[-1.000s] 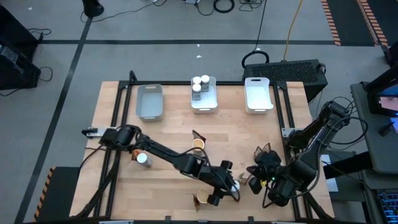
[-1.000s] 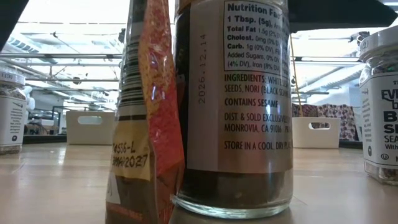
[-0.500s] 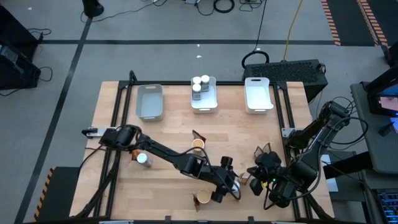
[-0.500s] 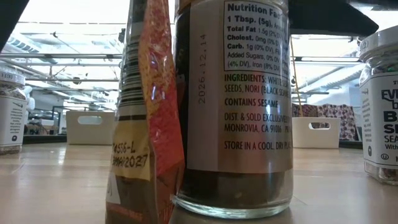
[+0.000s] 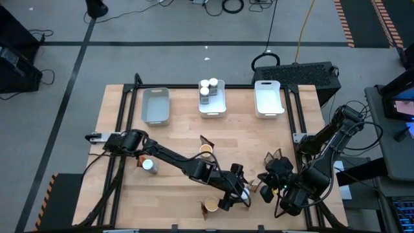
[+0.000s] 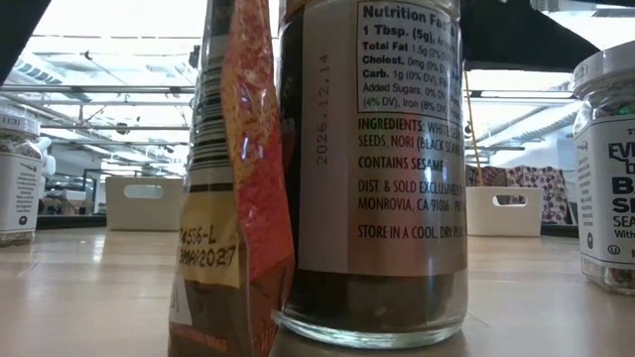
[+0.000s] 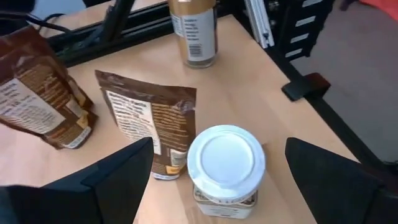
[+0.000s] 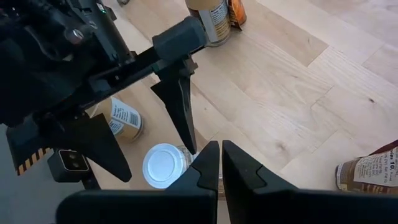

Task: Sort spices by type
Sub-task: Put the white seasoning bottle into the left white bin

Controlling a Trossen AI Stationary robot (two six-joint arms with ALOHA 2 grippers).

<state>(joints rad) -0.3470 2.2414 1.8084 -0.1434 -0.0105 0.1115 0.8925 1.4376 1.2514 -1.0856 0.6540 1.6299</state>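
A white-capped jar (image 7: 226, 163) stands upright on the table near the front edge. My left gripper (image 7: 219, 152) is open, one finger on either side of the jar, clear of it; it also shows in the high view (image 5: 240, 190). A brown pouch (image 7: 152, 127) stands right beside the jar. Behind it are another pouch (image 7: 43, 99) and a tan-topped tub (image 7: 194, 31). My right gripper (image 8: 221, 168) hovers shut just right of the jar (image 8: 165, 165), holding nothing.
At the far edge stand a grey tray (image 5: 155, 116), a white tray (image 5: 213, 111) with several white-capped jars, and another white tray (image 5: 269, 111). A jar (image 5: 149, 166), tubs (image 5: 206, 150) (image 5: 210, 206) and pouches (image 5: 275, 158) lie scattered. The two grippers are close together.
My left gripper has opened wider around the white-capped jar while the arm stayed where it was. The jar has not moved.
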